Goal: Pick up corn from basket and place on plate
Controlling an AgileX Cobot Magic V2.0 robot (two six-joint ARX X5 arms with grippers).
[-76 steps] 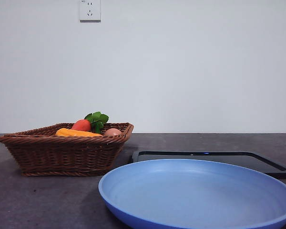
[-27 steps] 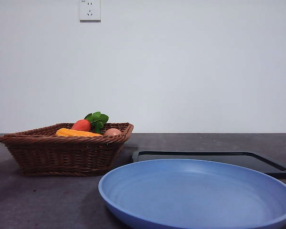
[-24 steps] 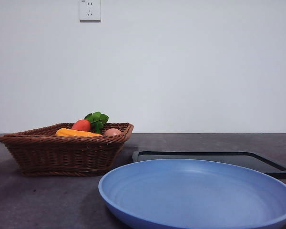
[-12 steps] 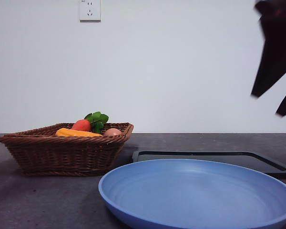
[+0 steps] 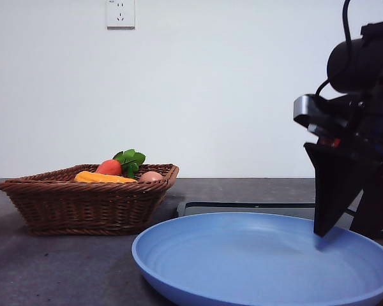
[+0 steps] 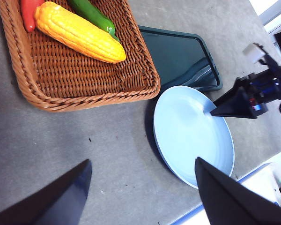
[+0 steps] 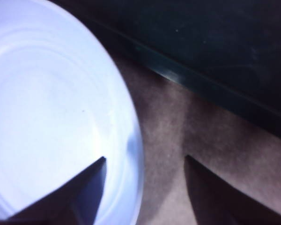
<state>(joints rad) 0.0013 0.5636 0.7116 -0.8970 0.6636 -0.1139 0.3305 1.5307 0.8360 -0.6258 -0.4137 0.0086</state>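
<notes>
Right gripper (image 5: 348,233) newly down at plate (image 5: 242,255) rim, fingers open, empty. Left gripper (image 6: 140,197) open. Corn (image 6: 77,32) untouched in basket (image 6: 89,75).

No legible text, labels, brands or numbers in any view. The wall socket (image 5: 120,13) above the basket (image 5: 83,204) carries a tiny dark mark at its top edge, too small to read. Corn (image 6: 78,32), plate (image 5: 262,261) and black tray (image 6: 178,58) bear no markings. Gripper housing shows small red and white patches, unreadable.
</notes>
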